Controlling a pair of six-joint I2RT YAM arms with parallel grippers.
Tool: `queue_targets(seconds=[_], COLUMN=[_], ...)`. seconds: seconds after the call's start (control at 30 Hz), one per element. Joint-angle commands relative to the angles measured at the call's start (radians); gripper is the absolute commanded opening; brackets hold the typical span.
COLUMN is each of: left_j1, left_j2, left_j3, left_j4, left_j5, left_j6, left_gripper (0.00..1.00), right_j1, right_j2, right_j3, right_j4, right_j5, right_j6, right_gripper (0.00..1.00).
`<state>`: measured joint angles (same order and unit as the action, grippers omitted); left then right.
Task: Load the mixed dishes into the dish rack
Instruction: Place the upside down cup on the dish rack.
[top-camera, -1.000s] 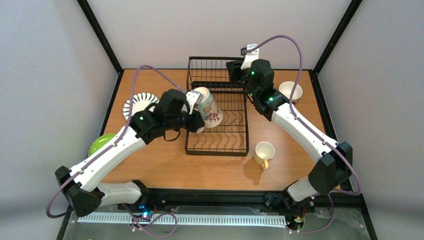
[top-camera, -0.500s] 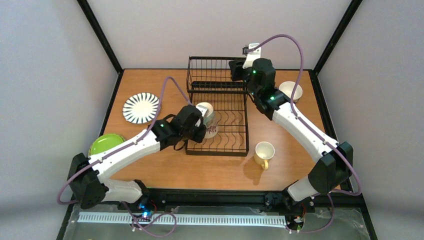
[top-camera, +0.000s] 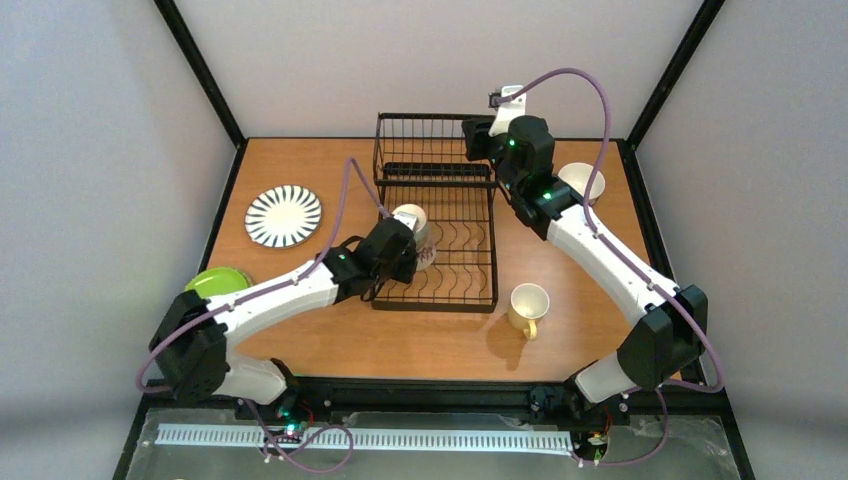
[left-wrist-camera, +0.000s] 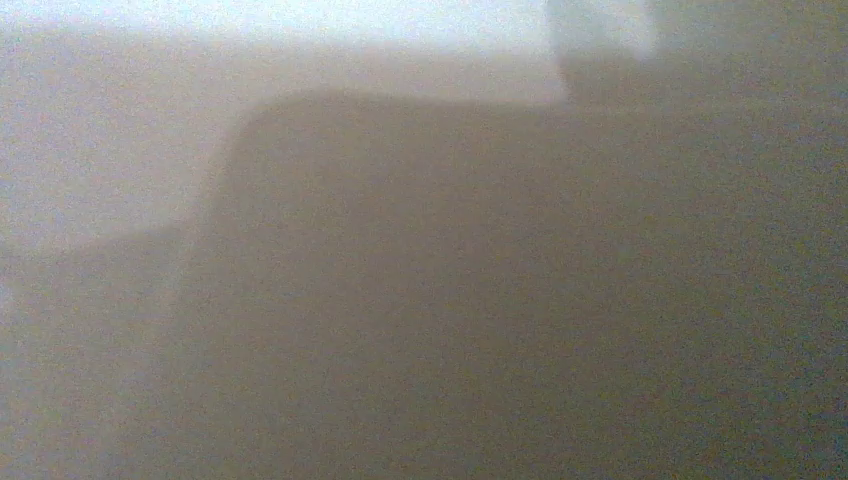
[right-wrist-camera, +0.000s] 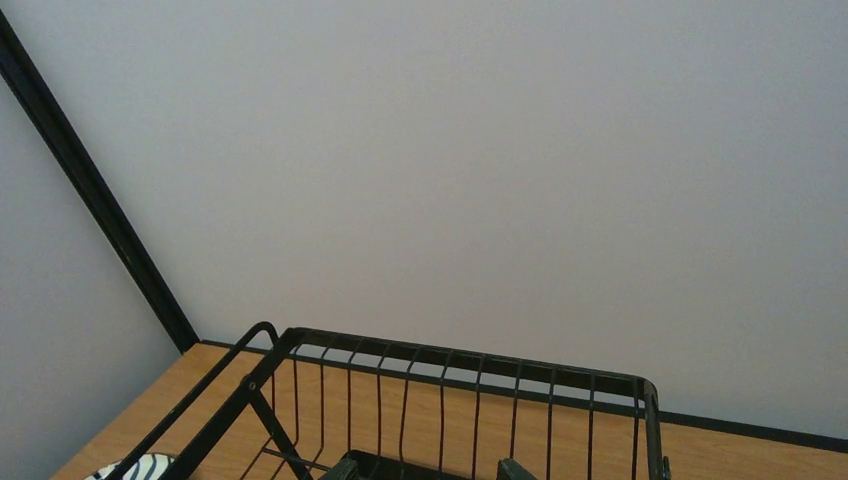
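Observation:
My left gripper (top-camera: 404, 252) is shut on the teal-and-white cup (top-camera: 416, 232), holding it base-up low over the left side of the black wire dish rack (top-camera: 462, 285). I cannot tell whether the cup touches the wires. In the left wrist view the cup's side (left-wrist-camera: 420, 300) fills the picture and hides the fingers. At the right end of the rack's taller basket section (right-wrist-camera: 450, 365), my right gripper (top-camera: 473, 140) (right-wrist-camera: 430, 470) stands open with nothing in it. The striped plate (top-camera: 284, 215), lime-green plate (top-camera: 213, 283), pale yellow mug (top-camera: 528, 304) and cream bowl (top-camera: 584, 183) sit on the table.
The striped plate lies at the far left and the green plate at the left edge, half under my left arm. To the right of the rack's near corner stands the mug. My right forearm partly covers the bowl. Black frame posts rise at the table's back corners.
My left arm has lowered and drawn the cup back and down, from tilted high above the rack to low over its left side. The right arm has hardly moved.

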<state>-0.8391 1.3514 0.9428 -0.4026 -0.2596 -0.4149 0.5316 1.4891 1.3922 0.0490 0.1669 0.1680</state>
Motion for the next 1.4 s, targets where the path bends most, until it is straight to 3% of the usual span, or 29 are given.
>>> queue_targets(seconds=[0.0, 0.47, 0.77, 1.37], left_j1=[-0.009, 0.010, 0.040, 0.075], left_j2=[0.037, 0.204, 0.235, 0.346], left_j3=[0.025, 0.058, 0.045, 0.106], left_j4=[0.181, 0.255, 0.347, 0.382], left_j5=[-0.059, -0.152, -0.219, -0.224], left_j6=[-0.021, -0.114, -0.185, -0.226], left_gripper=[0.00, 0.00, 0.00, 0.00], right_j1=[-0.014, -0.023, -0.024, -0.025], right_j2=[-0.023, -0.031, -0.034, -0.041], right_j3=[-0.014, -0.031, -0.044, -0.051], right_j4=[0.004, 0.012, 0.017, 0.015], right_j5=[0.004, -0.006, -0.012, -0.017], right_j6=[-0.009, -0.005, -0.005, -0.002], right_gripper=[0.80, 0.80, 0.80, 0.80])
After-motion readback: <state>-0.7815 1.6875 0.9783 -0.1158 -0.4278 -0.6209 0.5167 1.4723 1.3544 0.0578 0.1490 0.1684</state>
